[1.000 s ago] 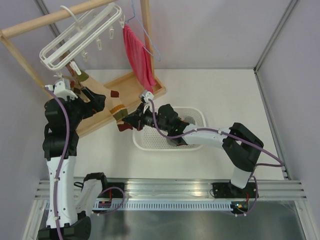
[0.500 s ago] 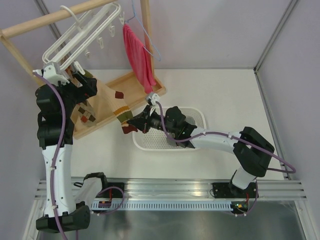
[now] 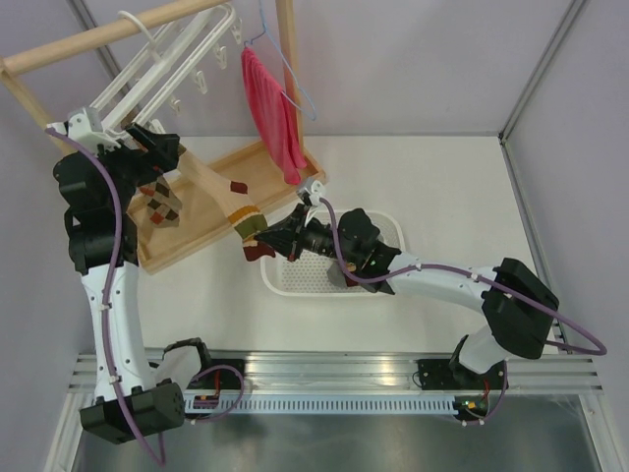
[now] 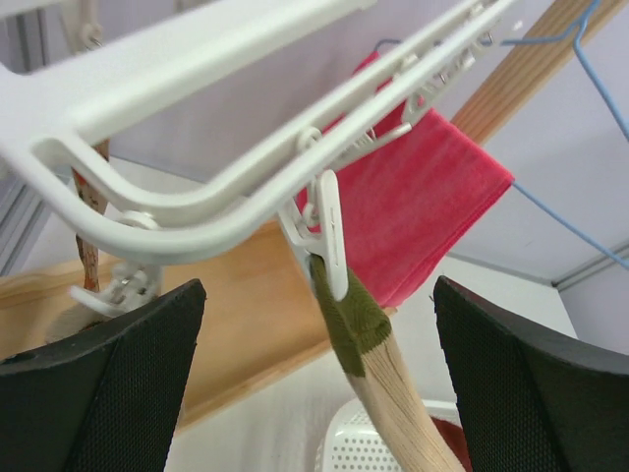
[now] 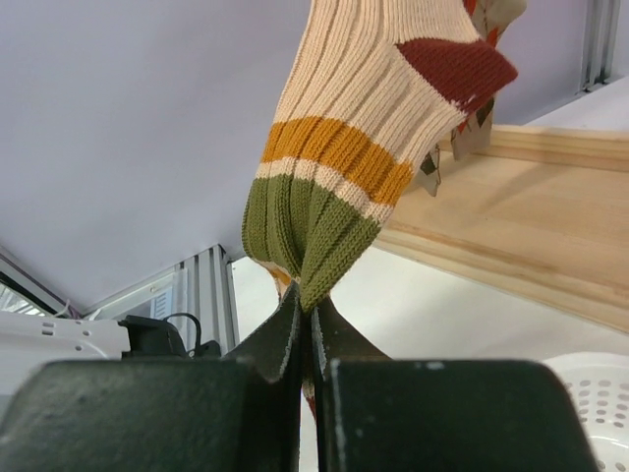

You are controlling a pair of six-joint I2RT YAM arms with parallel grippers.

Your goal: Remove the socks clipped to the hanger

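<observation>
up went my left gripper point(image 4: 314, 388) to the hanger point(image 4: 197, 69), wide open, empty, facing the clip point(image 4: 329, 231) that held the sock point(image 5: 334, 147); my right gripper point(image 5: 307, 329) was pinched shut on its lower olive end. next, i judged: free that clip.

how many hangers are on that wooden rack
2. The white clip hanger hangs tilted from the wooden rail at the left of the top view. The blue wire hanger hangs just to its right, carrying the red cloth. None appears hidden.
</observation>
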